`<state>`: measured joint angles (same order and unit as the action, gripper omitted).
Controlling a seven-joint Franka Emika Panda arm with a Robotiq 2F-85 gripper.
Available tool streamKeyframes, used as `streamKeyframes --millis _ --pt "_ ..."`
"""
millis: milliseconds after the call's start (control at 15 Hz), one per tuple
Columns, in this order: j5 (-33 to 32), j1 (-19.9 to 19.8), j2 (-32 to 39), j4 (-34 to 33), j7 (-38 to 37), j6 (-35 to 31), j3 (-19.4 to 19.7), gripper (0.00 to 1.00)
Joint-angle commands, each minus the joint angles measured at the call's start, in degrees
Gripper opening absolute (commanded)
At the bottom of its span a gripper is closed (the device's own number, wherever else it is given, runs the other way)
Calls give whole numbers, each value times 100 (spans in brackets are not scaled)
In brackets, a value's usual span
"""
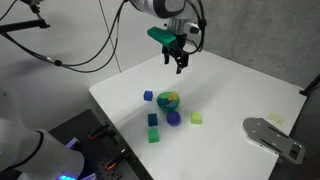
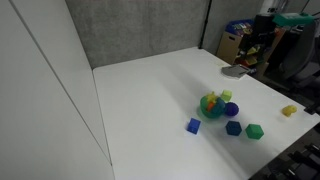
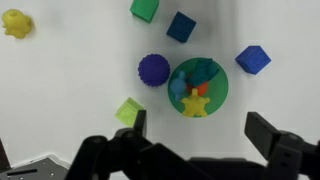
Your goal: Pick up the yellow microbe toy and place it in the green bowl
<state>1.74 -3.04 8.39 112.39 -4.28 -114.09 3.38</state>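
Note:
The green bowl point(image 3: 220, 90) stands on the white table and shows in both exterior views point(image 1: 169, 101) point(image 2: 212, 105). The yellow microbe toy point(image 3: 196, 103), star-like with knobbly arms, lies in the bowl on top of blue and red toys. My gripper point(image 3: 198, 115) is open and empty. It hangs high above the table, with the bowl showing between its two fingers in the wrist view. In an exterior view the gripper point(image 1: 180, 62) is well above and behind the bowl.
A purple-blue ball point(image 3: 153, 70) touches the bowl. Around it lie a yellow-green block point(image 3: 129, 111), a green cube point(image 3: 144, 9) and two blue cubes point(image 3: 181, 26) point(image 3: 252, 59). Another yellow knobbly toy point(image 3: 15, 22) lies apart. A grey flat object point(image 1: 272, 136) lies near the table edge.

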Motion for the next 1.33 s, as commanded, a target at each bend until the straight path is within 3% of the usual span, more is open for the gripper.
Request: streamKeyframes --millis 0,400,667,1267 --pt "-213 -24 -838 624 128 280 37 100" --pt "-417 -86 -1967 1249 264 728 92 100" --pt "-387 -117 -2614 1552 477 639 145 100" --pt "-337 -105 -2735 1488 373 688 145 100"
